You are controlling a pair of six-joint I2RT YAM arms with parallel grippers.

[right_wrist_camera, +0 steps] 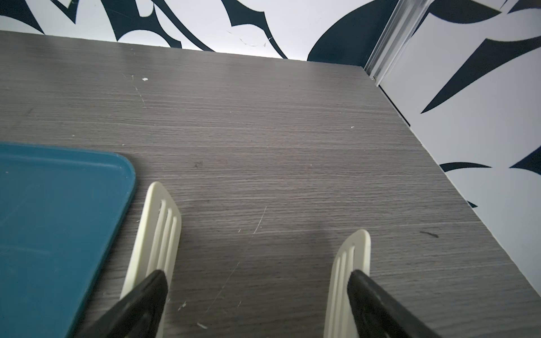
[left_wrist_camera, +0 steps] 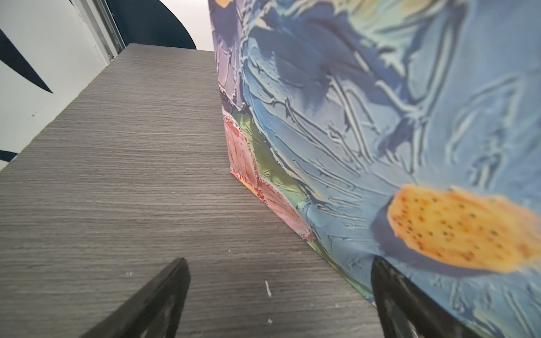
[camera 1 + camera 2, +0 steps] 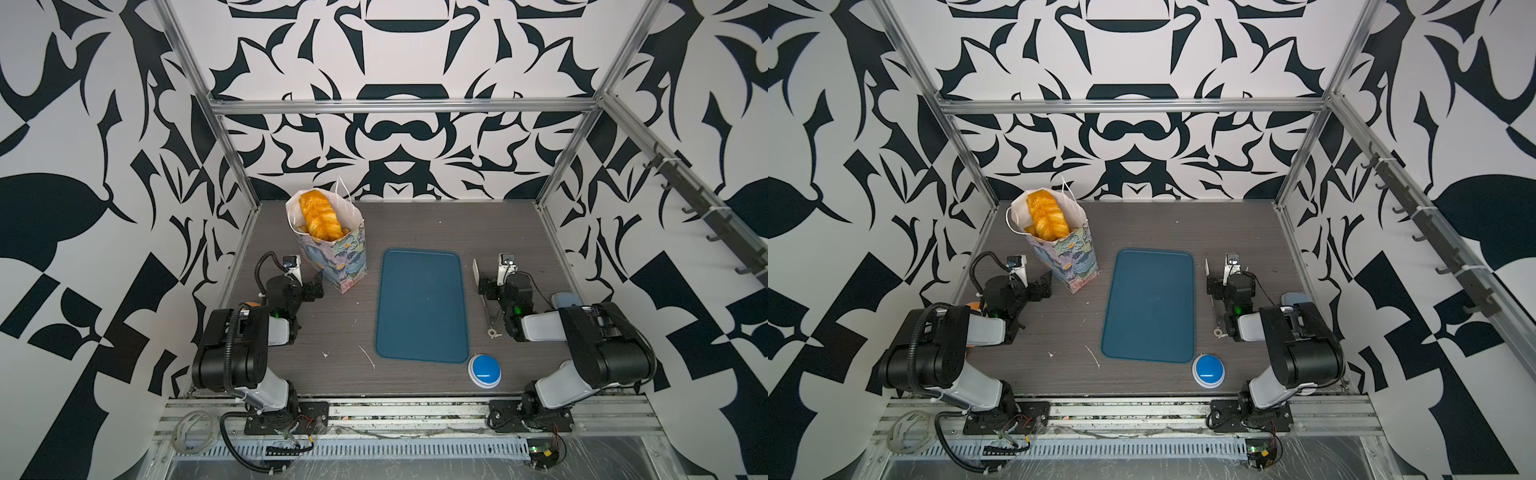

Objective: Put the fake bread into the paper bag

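Both top views: fake bread in paper bag; left jaws wide, perhaps touching bag; right jaws wide.

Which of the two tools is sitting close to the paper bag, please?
The left tool, black-fingered and open, beside a lower corner of the paper bag; the right tool, cream-fingered, is open beside the blue tray instead.

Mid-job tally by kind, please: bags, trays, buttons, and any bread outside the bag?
Paper bag: 1
Tray: 1
Button: 1
Fake bread outside the bag: 0 seen; all in view sits inside
Unclassed: at least 2, an orange thing half hidden behind the left arm and a grey-blue one behind the right arm
Total: at least 5
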